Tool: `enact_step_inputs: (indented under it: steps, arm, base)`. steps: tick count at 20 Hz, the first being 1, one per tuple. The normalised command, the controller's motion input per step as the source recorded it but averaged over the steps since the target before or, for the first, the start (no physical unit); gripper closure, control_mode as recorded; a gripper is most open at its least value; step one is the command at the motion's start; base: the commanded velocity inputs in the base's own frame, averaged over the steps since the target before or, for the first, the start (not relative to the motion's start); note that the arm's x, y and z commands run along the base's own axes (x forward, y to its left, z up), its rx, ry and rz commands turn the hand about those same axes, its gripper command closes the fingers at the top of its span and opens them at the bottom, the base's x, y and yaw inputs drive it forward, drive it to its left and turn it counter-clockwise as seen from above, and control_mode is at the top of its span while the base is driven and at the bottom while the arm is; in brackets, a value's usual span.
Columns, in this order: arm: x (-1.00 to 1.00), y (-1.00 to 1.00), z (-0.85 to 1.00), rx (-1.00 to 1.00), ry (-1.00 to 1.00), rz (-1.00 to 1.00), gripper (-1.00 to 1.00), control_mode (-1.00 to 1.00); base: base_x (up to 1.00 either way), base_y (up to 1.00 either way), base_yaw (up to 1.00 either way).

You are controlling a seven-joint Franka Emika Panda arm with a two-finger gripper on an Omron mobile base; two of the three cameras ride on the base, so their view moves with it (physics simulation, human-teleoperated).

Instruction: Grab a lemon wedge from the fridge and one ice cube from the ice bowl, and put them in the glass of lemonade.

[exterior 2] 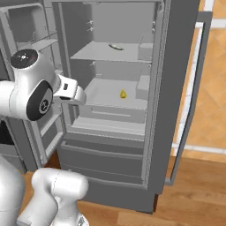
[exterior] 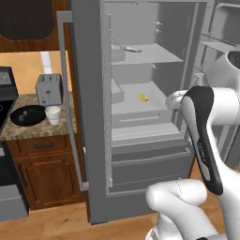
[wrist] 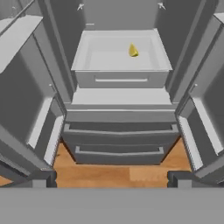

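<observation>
Even, diffuse rendered light is seen throughout, with no single source made out. The fridge (exterior: 140, 117) interior is lit flatly; only faint shading is cast under its shelves. No glare is found on its steel. Edges are rendered softly and slightly pixelated, without edge distortion or motion blur.

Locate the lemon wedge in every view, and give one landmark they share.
Left base view: the lemon wedge lies right of centre on the fridge's middle shelf.
Right base view: it sits just above centre on that shelf.
Hand view: it is near the top, slightly right.
Shared landmark: the drawer front below the shelf.
</observation>
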Motion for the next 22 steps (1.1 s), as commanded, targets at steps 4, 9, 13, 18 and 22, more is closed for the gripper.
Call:
enact_step_inputs:
  steps: [4,9,13,18,22]
  arm:
    - [0.0,0.0,0.0,0.0,0.0,0.0,-1.0,1.0]
    - [0.0,0.0,0.0,0.0,0.0,0.0,-1.0,1.0]
    - [0.0,0.0,0.0,0.0,0.0,0.0,-1.0,1.0]
    - [0.0,0.0,0.0,0.0,0.0,0.0,-1.0,1.0]
    - [0.19,-0.08,-0.52,-0.02,0.03,-0.05,-1.0,-1.0]
  base:
    - [0.99,0.0,0.0]
    - [0.67,-0.15,-0.05]
    - [0.51,-0.04,-0.05]
    - [0.26,-0.03,-0.04]
    - [0.0,0.0,0.0]
